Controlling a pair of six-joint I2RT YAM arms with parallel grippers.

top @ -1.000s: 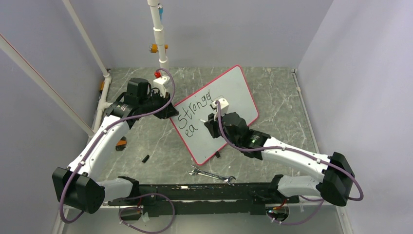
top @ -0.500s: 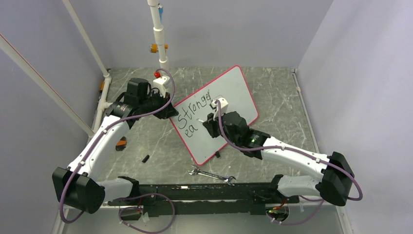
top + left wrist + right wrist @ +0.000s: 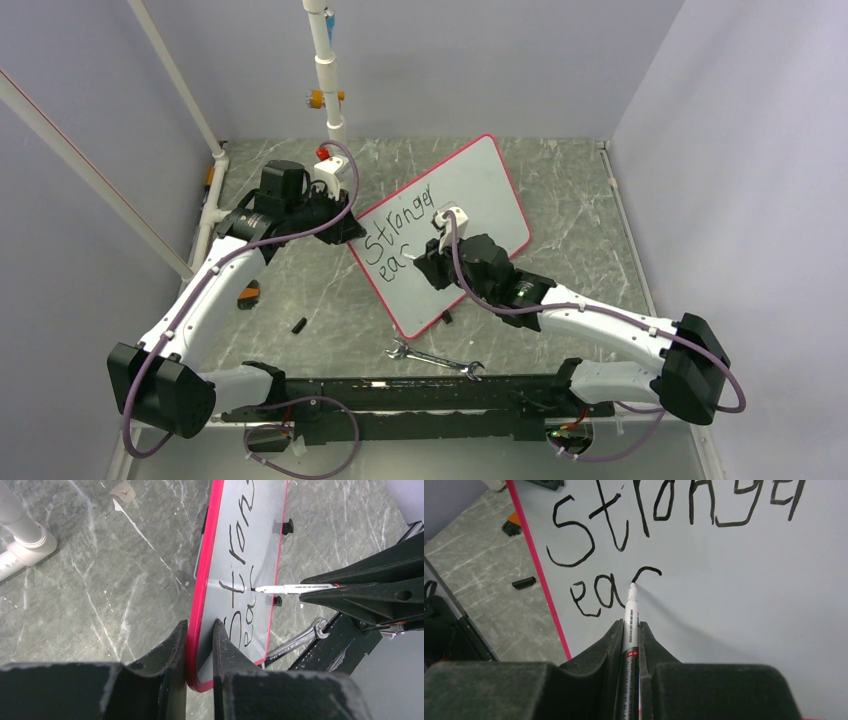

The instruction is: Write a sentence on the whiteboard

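The whiteboard (image 3: 480, 190) lies tilted on the table, white with a red-pink rim. The sentence (image 3: 392, 240) reads "Stronger" with "eac" under it; it shows large in the right wrist view (image 3: 624, 525). My right gripper (image 3: 428, 262) is shut on a white marker (image 3: 631, 615), whose tip touches the board at the "c". My left gripper (image 3: 345, 225) is shut on the whiteboard's left rim (image 3: 199, 605), one finger on each side. The marker also shows in the left wrist view (image 3: 295, 587).
A steel wrench (image 3: 436, 359) lies near the board's near corner. A small black cap (image 3: 298, 325) and an orange-black piece (image 3: 248, 295) lie on the marble floor at left. A white pipe (image 3: 327, 70) stands at the back.
The right gripper has moved the marker a little toward the near left on the board. The second line has grown from "ea" to "eac". The left arm has not moved.
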